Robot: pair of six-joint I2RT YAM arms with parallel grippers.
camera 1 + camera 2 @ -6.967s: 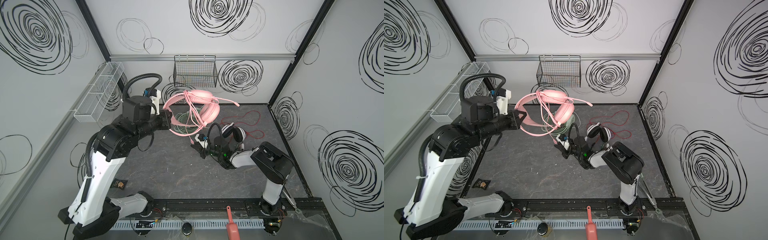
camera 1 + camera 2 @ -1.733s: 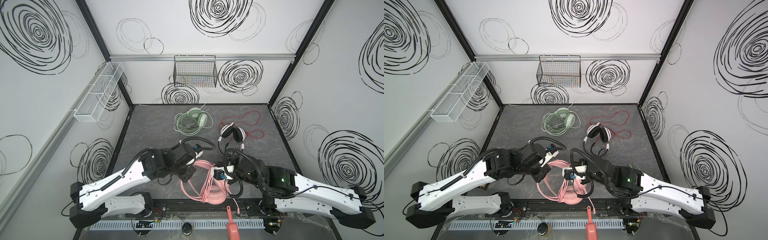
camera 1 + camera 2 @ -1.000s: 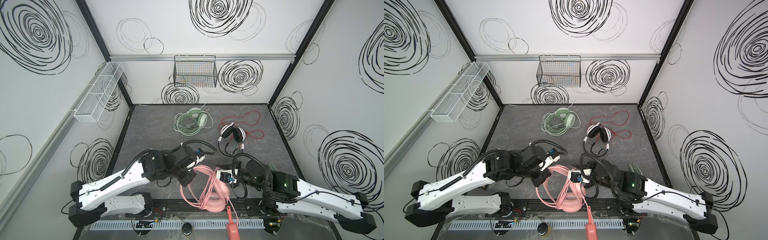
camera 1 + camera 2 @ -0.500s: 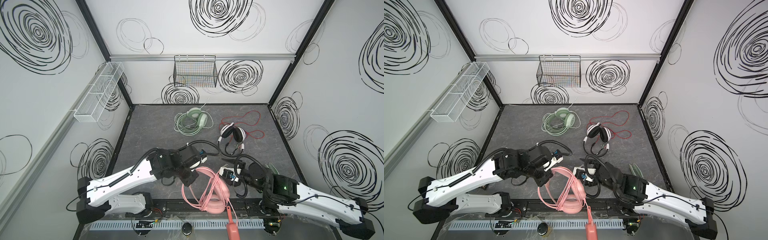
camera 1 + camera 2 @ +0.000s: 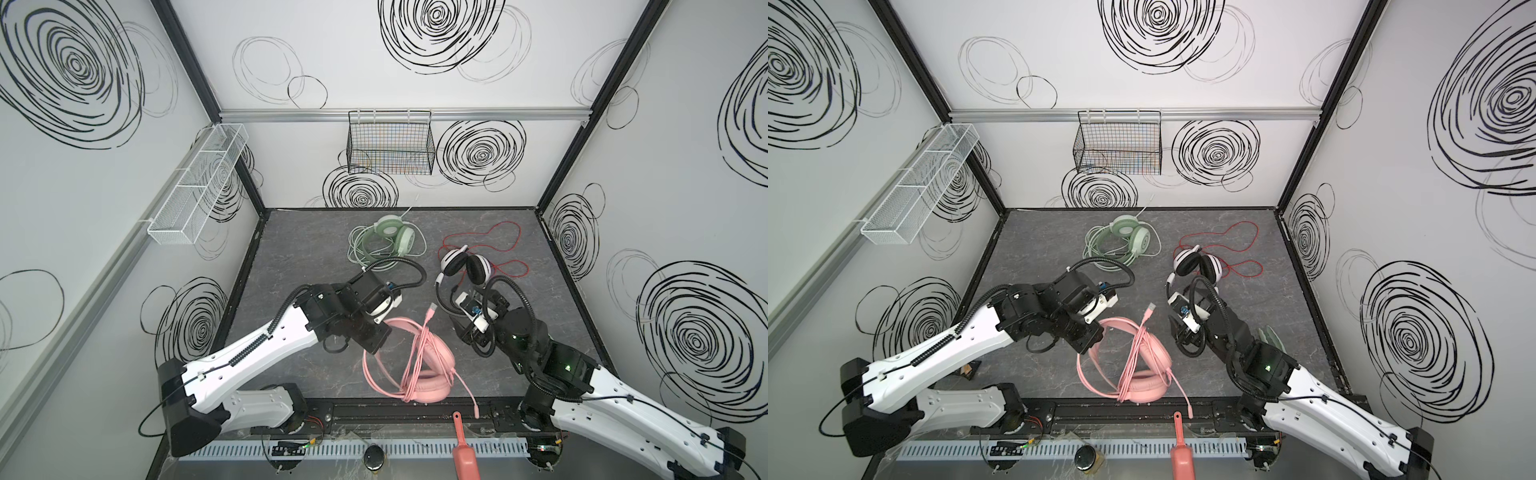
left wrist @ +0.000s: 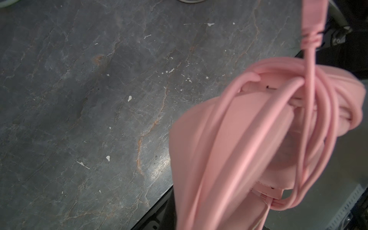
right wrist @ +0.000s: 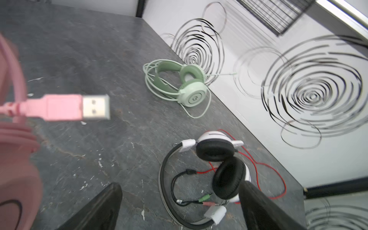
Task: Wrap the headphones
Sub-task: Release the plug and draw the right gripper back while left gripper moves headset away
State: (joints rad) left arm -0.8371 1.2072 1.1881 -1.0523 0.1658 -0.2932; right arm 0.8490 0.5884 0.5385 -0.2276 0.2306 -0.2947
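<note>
Grips the headband point(image 5: 366, 362) of the pink headphones point(image 5: 434, 359) with the left gripper point(image 5: 376, 338), jaws clenched, lower centre in both top views. Holds the ear cups point(image 5: 428, 388) above the table point(image 5: 299, 257) by its front edge, pink cable point(image 5: 417, 353) wound round them, USB plug point(image 7: 95, 107) free. Holds the right gripper point(image 7: 180, 187) spread wide, empty, right of the plug. Shows green headphones point(image 5: 388, 237) upper centre, white-and-black headphones point(image 5: 465, 266) to their right; green cup's emblem point(image 7: 196, 98) looks like a letter G.

All-pink over-ear headset point(image 5: 1144, 388), pink cable point(image 5: 1136, 353) wound round it, above the near edge of the grey marbled table point(image 5: 1038, 257), left gripper point(image 5: 1090, 338) at its headband, mint-green headset point(image 5: 1129, 237) and white-and-black headset point(image 5: 1196, 262) farther back, side by side.
</note>
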